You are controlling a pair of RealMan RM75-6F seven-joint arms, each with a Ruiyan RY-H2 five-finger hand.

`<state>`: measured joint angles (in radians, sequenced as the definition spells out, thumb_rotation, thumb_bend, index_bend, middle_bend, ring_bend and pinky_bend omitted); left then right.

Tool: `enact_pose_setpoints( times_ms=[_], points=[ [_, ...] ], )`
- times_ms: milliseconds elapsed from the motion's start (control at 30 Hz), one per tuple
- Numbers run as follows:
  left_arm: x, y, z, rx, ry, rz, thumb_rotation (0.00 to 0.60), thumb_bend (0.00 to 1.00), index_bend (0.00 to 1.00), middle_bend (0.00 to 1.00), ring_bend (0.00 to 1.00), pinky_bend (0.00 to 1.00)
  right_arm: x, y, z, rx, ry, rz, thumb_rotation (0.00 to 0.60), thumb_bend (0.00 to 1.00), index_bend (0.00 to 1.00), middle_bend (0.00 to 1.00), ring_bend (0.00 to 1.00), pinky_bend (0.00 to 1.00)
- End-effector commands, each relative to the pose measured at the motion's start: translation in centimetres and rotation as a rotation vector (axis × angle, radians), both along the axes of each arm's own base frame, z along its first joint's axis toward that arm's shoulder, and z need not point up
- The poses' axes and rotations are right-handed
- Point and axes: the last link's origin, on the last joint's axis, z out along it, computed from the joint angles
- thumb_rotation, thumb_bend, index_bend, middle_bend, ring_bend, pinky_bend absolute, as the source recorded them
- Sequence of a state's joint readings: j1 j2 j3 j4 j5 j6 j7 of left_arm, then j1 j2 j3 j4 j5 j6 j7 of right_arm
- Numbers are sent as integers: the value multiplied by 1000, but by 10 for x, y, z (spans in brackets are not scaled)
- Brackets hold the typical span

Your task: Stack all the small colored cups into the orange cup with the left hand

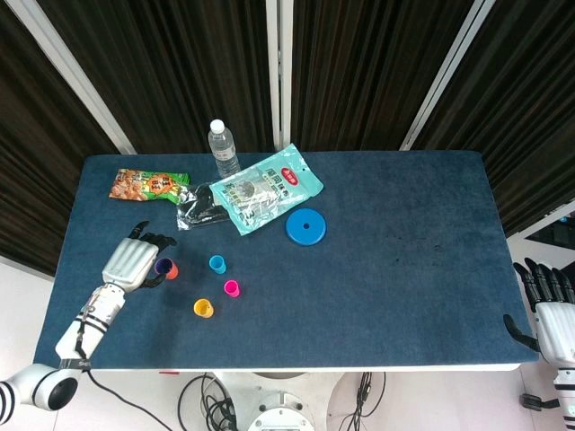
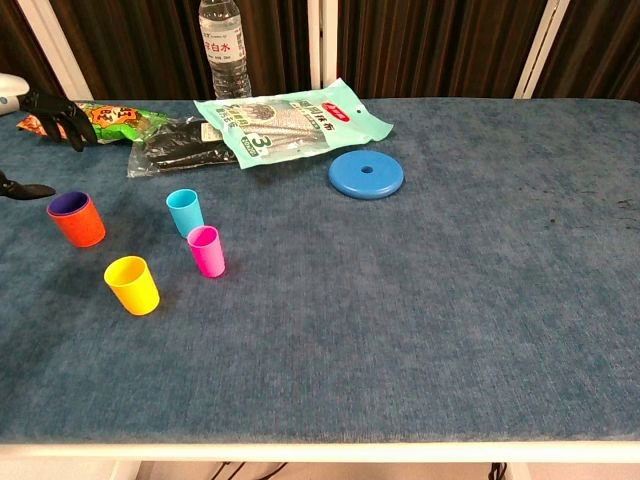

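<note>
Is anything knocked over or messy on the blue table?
Nothing stands out. The small yellow cup, pink cup and light blue cup all stand upright, and the purple cup sits neatly inside the orange cup.

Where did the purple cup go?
The purple cup sits inside the orange cup, near the table's left edge in the chest view. The yellow cup stands close by, and the left hand is just beside the nested cups.
</note>
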<state>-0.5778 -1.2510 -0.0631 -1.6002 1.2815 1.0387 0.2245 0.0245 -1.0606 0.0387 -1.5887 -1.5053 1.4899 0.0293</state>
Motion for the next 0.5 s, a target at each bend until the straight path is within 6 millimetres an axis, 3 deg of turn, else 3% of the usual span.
enact_pose_setpoints(
  times_ms=[33,267,500],
  points=[
    [15,-24,5,-22,-19,-84,600,256,280,285,253,73,0,0,2,-7,-2,1,600,271,0,0,0,0],
    [27,-70,-13,-127,-30,-192,600,252,310,318,263,78,-1,-1,4,-13,-4,-4,600,270,0,0,0,0],
    [29,-82,-39,-187,-54,-204,600,252,310,324,275,81,0,1,3,-9,0,3,600,271,0,0,0,0]
  ],
)
